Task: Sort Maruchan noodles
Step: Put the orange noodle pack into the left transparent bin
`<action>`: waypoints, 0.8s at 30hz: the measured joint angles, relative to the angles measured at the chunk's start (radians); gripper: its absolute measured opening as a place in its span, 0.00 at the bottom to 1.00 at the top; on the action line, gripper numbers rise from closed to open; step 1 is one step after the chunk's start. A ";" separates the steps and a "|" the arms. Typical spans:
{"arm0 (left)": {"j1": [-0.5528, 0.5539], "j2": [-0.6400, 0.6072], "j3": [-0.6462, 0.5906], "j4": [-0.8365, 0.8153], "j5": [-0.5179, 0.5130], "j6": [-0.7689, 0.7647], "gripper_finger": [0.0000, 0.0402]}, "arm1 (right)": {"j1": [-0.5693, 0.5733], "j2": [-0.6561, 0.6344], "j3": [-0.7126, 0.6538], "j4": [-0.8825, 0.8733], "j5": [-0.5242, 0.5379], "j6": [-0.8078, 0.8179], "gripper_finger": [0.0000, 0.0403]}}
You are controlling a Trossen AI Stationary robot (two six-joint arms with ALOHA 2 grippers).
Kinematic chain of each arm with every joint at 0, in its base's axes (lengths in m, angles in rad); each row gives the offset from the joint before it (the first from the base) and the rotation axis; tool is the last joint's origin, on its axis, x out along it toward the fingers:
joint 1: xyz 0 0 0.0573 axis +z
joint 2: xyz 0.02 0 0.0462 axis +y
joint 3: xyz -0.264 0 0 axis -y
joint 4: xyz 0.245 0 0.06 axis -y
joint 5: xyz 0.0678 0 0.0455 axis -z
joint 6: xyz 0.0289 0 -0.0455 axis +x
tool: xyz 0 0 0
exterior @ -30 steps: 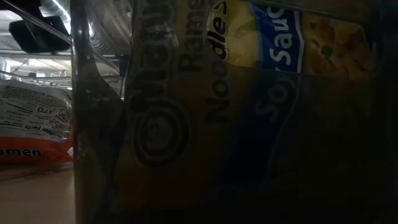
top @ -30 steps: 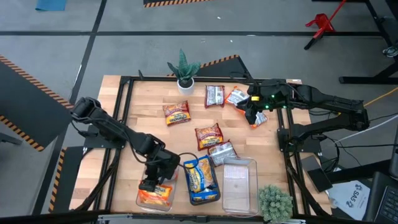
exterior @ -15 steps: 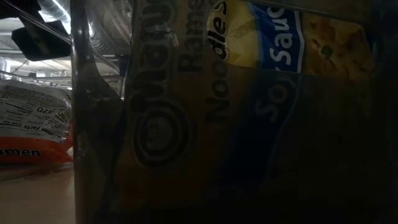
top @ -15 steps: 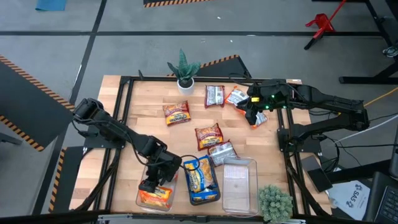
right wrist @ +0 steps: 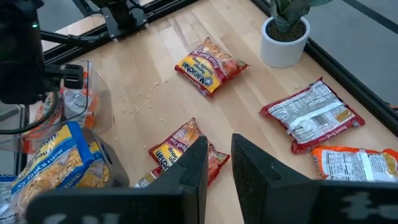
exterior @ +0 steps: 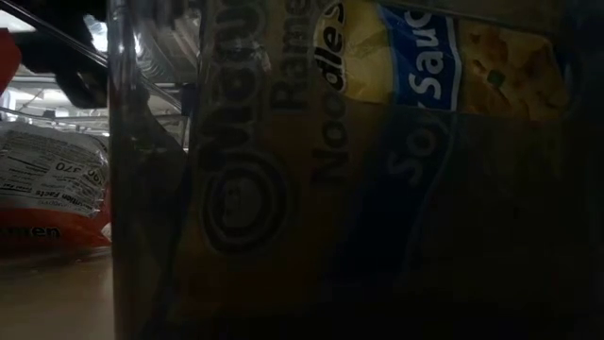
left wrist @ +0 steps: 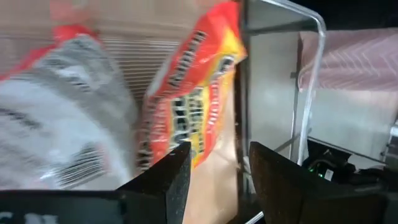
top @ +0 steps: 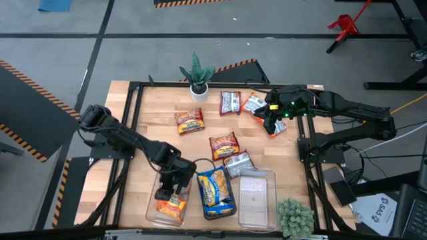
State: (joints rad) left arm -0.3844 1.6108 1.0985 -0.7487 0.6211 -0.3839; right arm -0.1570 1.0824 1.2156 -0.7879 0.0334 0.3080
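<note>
Left tool [top: 165, 194] is seen over the left bin [top: 151, 215], fingers [left wrist: 176, 177] parted, with an orange packet [left wrist: 189, 109] just ahead of them and nothing clamped between; whether that packet is fully released cannot be told. In the high view an orange packet [top: 171, 207] lies inside this bin.

Landmark used for places: the middle bin [top: 216, 213].
- Middle bin: blue-and-yellow packets [top: 214, 187] inside, standing above the rim. Count not readable.
- Right bin [top: 257, 193], touching the middle bin on its right: no packet seen inside.
- Red-and-silver packet [top: 237, 161]: on the desk [top: 153, 127], just behind the gap between middle and right bins.
- Dark red packet [top: 224, 145]: a little farther back from the middle bin.
- Dark red packet [top: 189, 120]: well behind the middle bin, toward the potted plant [top: 197, 75].
- Red-and-silver packets [top: 231, 102], [top: 253, 103]: near the far edge.
- One more packet [top: 276, 128] below the right tool [top: 269, 120], far right of the middle bin. That tool's fingers are nearly together; the packet is not held.

Judgement: sorting is partly done. Orange and blue-and-yellow piles have been started; the red-and-silver bin has not. About six packets remain on the desk, two of them dark red.
</note>
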 joint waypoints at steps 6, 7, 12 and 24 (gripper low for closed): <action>0.091 -0.071 -0.001 -0.047 -0.027 0.024 0.38 | 0.000 0.000 0.000 0.004 0.031 -0.001 0.14; 0.117 -0.099 -0.001 -0.055 -0.034 0.026 0.38 | 0.000 0.000 0.000 0.005 0.053 -0.001 0.14; 0.294 -0.277 -0.001 -0.089 -0.148 0.005 0.38 | -0.001 0.008 0.001 -0.048 0.222 0.007 0.16; 0.597 -0.451 -0.001 0.197 -0.378 -0.085 0.43 | -0.136 0.241 -0.024 -0.354 0.343 0.119 0.67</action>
State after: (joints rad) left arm 0.2125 1.1601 1.0973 -0.5518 0.2434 -0.4692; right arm -0.2928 1.3231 1.1914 -1.1423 0.3768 0.4266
